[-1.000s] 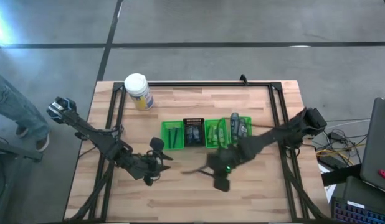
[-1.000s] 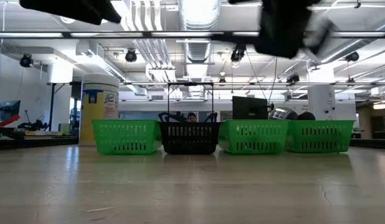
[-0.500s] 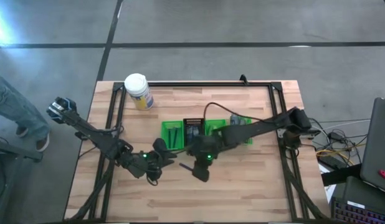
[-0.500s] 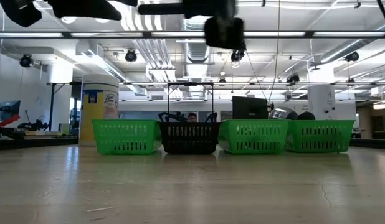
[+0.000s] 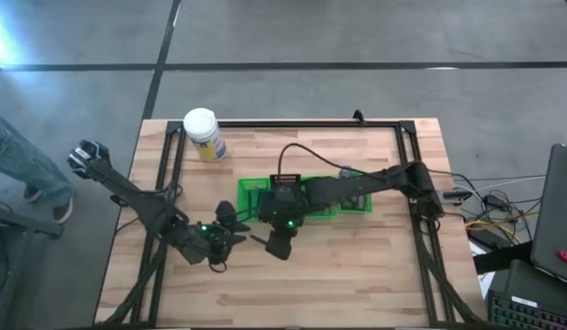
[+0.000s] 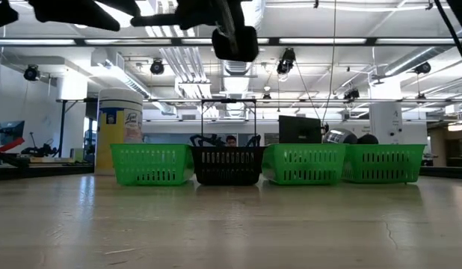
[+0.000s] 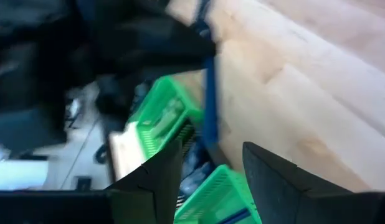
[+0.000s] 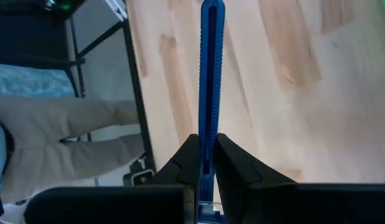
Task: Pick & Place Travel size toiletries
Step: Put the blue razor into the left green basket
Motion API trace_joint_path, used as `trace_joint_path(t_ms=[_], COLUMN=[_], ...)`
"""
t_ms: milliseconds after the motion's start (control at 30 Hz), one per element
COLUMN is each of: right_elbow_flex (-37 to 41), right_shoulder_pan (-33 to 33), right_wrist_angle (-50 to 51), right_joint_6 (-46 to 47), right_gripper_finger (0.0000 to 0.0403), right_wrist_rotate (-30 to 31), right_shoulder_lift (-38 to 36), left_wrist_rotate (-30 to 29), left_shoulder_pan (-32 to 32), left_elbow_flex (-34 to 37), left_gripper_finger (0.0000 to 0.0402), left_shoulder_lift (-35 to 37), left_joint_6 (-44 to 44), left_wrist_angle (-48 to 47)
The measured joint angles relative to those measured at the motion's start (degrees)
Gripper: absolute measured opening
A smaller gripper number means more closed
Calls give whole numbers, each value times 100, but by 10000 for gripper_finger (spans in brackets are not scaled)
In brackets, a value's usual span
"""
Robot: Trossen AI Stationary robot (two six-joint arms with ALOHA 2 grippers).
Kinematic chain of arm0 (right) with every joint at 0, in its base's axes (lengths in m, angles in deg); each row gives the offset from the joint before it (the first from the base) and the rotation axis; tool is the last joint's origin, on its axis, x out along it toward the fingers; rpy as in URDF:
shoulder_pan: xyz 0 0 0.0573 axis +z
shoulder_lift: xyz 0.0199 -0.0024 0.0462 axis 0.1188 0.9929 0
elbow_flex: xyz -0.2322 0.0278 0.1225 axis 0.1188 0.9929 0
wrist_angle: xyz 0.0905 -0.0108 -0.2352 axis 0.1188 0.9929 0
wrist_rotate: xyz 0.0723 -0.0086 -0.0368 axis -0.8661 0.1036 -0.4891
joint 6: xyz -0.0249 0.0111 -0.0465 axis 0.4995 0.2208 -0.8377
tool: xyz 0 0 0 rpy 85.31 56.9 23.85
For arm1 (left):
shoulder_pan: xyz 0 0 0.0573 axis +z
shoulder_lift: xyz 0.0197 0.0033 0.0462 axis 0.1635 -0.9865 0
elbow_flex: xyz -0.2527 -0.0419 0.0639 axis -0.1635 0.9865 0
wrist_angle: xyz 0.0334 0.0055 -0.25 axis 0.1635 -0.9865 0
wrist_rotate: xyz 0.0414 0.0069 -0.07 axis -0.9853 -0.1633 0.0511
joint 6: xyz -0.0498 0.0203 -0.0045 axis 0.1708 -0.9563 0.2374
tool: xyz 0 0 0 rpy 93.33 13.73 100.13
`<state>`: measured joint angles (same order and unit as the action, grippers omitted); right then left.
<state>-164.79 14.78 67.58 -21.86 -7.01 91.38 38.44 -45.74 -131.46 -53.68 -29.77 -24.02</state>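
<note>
Leftward the right gripper (image 5: 262, 240) had swung since a second before, from in front of the right-hand baskets to just in front of the leftmost green basket (image 5: 251, 197). At the left, the left gripper (image 5: 230, 236) hung over the counter (image 5: 357, 275), fingers parted and empty. Beside it, the right gripper was clamped on a thin blue razor (image 8: 210, 81), held above the bare wood.

Two dark jointed arms (image 5: 146, 206), green lights, thin black cable (image 5: 306, 152)
</note>
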Motion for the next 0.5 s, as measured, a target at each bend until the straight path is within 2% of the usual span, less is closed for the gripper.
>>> trace_joint_path(t_ms=[200,500], right_elbow_flex=[-477,-475], right_shoulder_pan=[-70,-63], right_wrist_angle=[214,202], right_joint_6=[-85,8], right_gripper_finger=[24,24], right_wrist_rotate=[-27,-91], right_shoulder_lift=[196,197], left_wrist_rotate=[58,-19], left_shoulder_pan=[-7,26], left_elbow_flex=[7,7], left_gripper_finger=[175,174], left_shoulder_lift=[-245,-278], left_joint_6=[-230,-407], left_wrist_angle=[388,500])
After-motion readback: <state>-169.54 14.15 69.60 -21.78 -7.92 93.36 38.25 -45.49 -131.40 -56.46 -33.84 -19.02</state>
